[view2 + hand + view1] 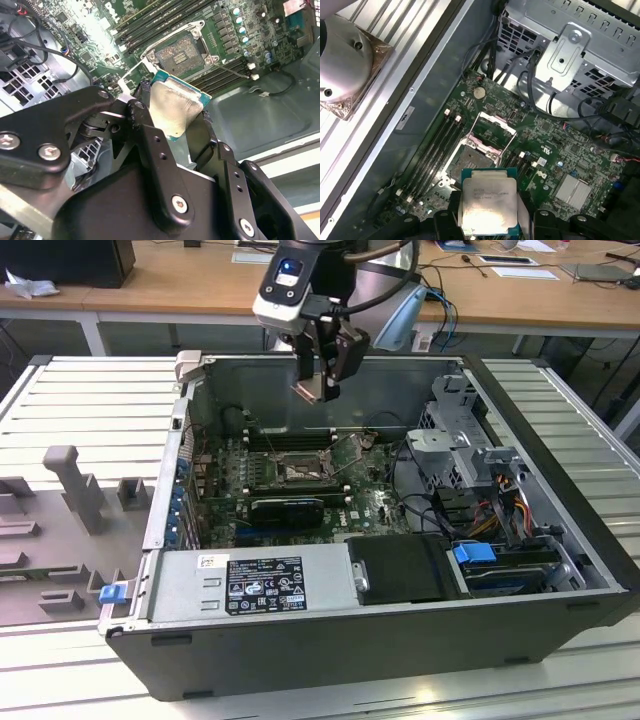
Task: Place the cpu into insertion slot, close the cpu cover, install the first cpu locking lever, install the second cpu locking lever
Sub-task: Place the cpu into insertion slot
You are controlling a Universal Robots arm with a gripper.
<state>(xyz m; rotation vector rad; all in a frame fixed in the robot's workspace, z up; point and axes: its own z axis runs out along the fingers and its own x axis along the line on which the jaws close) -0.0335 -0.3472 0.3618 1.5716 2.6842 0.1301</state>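
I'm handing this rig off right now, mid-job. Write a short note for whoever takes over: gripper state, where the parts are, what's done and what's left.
Gripper: fingers shut on the cpu, gripped by its edges, with its metal top showing in both wrist views.
Position: held up over the open computer case, above the motherboard, not down at the insertion slot.
Insertion slot: empty, pin field exposed.
Cpu cover: tipped up, open.
Done: cpu is in the grasp, over the case.
Left: seat the cpu, close the cpu cover, set both locking levers.
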